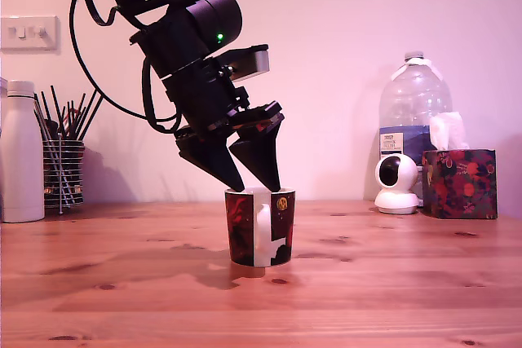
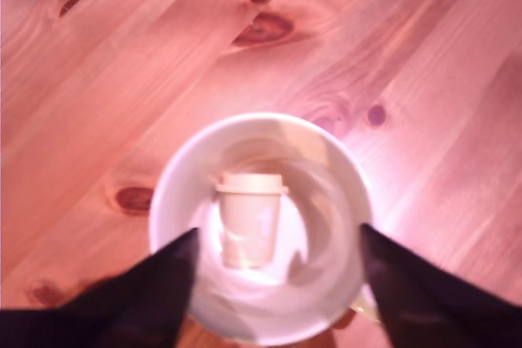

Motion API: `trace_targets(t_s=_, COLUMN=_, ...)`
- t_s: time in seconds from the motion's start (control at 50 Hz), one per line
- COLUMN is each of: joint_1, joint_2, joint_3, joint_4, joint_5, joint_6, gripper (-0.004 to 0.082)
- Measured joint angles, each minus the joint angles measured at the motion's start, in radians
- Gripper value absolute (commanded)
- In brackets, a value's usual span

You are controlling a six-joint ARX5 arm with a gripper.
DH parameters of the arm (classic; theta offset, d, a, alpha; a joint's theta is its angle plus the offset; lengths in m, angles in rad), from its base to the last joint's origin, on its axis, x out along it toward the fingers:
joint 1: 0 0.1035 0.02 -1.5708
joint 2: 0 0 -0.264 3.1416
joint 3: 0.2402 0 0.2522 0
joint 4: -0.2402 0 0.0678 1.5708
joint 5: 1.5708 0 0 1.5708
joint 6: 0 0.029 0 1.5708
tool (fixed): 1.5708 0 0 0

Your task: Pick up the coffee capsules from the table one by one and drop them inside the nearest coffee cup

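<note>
Capsule in the mug, gripper parted above the rim

The gripper hangs at centre frame with jaws spread wide and empty over the coffee cup, a stance suited to dropping; the beige coffee capsule lies inside, mid-frame in the wrist view.

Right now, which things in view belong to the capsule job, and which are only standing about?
Job: coffee capsule lying inside the coffee cup; gripper above it, jaws open; table.

Standing about: white bottle, utensil holder, water bottle, small camera, tissue box.
</note>
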Motion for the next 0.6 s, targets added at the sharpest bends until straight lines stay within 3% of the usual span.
trace_targets(t_s=0.06, joint_1=0.0, joint_2=0.0, joint_3=0.0, joint_4=-0.001, joint_5=0.0, joint_6=0.008, gripper=0.0507)
trace_targets(t_s=0.22, joint_1=-0.008, joint_2=-0.006, joint_3=0.0, joint_4=-0.007, joint_5=0.001, joint_6=0.034, gripper=0.0071)
trace_targets(t_s=0.28, joint_1=-0.013, joint_2=-0.013, joint_3=0.0, joint_4=-0.008, joint_5=0.009, joint_6=0.034, gripper=-0.003)
trace_targets(t_s=0.48, joint_1=-0.02, joint_2=-0.083, joint_3=-0.001, joint_4=-0.01, joint_5=0.054, joint_6=0.037, gripper=-0.0021)
trace_targets(t_s=0.6, joint_1=-0.008, joint_2=-0.168, joint_3=-0.05, joint_4=0.049, joint_5=0.058, joint_6=0.035, gripper=-0.0021)
